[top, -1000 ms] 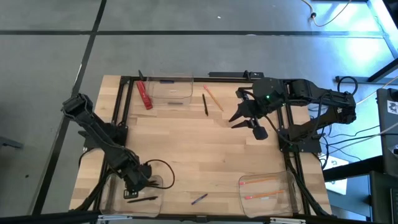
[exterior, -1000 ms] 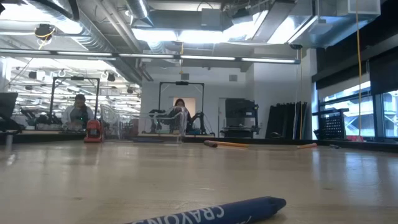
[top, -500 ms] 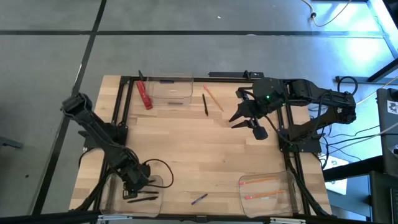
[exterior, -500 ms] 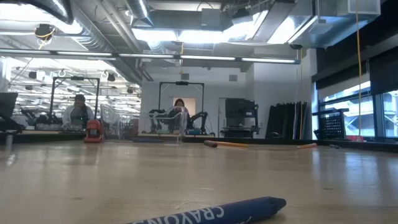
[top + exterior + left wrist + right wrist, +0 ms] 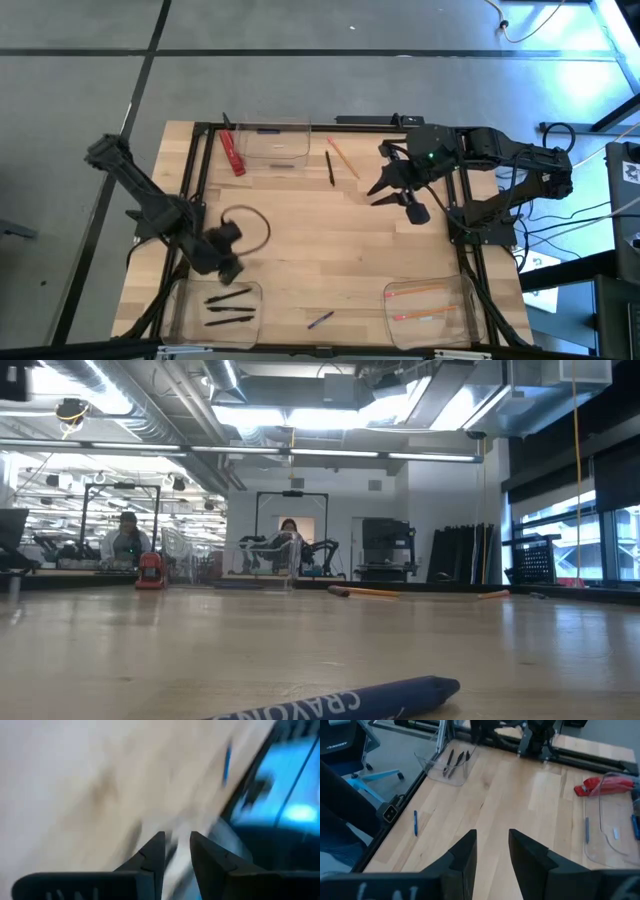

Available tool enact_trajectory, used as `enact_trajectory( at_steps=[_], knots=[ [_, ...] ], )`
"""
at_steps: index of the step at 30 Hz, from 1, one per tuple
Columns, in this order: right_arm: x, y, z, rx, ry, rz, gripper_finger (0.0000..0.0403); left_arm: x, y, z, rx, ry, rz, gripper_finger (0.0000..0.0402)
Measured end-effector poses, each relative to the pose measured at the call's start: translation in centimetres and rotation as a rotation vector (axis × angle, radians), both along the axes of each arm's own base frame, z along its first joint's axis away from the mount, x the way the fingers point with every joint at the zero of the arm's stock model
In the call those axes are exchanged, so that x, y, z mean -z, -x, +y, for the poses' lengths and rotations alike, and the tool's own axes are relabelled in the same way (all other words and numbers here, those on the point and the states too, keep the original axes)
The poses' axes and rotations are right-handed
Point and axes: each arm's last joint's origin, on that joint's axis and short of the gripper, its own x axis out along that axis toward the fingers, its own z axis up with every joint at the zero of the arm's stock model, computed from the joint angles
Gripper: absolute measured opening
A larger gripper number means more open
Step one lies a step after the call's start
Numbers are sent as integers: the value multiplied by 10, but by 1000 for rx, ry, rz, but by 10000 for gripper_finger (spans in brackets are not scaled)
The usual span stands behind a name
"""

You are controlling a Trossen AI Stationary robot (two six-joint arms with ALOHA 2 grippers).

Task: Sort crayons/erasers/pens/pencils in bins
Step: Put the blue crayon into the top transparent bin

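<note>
Above the pen bin (image 5: 180, 305), the left gripper (image 5: 226, 262) was narrowly parted, empty; blurred, fast travel stayed well clear of the bin's wall.

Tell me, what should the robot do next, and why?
Probably send the left gripper to the loose crayon near the table's front edge. Its fingers look empty, most pens already lie in their bin, and that crayon is the nearest stray.

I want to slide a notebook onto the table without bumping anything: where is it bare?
The middle of the table is bare, between the left gripper and right gripper. The far edge is crowded: red strip, bin, pen, pencil.
</note>
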Motion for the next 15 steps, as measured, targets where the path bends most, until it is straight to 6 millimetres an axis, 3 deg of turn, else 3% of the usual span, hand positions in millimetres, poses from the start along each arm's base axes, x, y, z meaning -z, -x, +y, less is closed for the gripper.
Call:
enact_trajectory(
  at_steps=[6, 11, 15],
  knots=[
    [-4, -3, 0, 1, -1, -51, 115, -13, 0, 19, -242, -195, -244, 83],
    [-3, -6, 0, 37, -51, -33, 115, -14, -3, 24, -303, -248, -281, 80],
    [6, -19, -2, 204, -160, 44, 115, -13, -5, 24, -308, -259, -273, 83]
  ],
)
